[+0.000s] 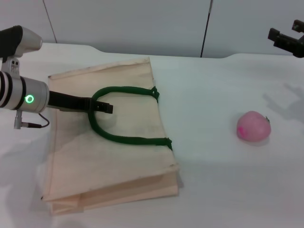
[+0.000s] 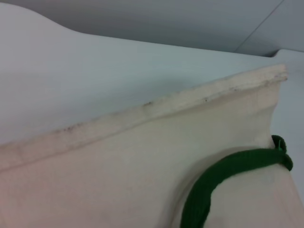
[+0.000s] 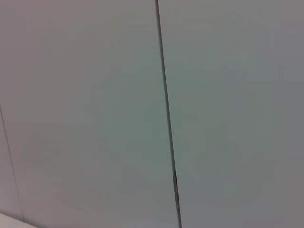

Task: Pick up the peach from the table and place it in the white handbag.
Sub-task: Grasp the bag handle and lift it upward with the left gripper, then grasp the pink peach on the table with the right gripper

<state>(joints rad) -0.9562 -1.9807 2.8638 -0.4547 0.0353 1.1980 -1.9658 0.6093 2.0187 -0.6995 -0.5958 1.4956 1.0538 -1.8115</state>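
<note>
The white handbag (image 1: pixel 114 142) lies flat on the table (image 1: pixel 213 85) at the left, its dark green handles (image 1: pixel 123 138) looped on top. It also shows in the left wrist view (image 2: pixel 118 175) with one green handle (image 2: pixel 223 175). My left gripper (image 1: pixel 105 107) reaches in from the left, low over the bag, with its tip at the handle loop. The peach (image 1: pixel 253 126), pink with a brighter blotch, sits alone on the table at the right. My right gripper (image 1: pixel 287 38) hangs high at the far right, well away from the peach, its jaws apart and empty.
A grey panelled wall (image 1: pixel 142 23) stands behind the table's back edge; the right wrist view shows only this wall (image 3: pixel 95 114). Bare tabletop lies between the bag and the peach.
</note>
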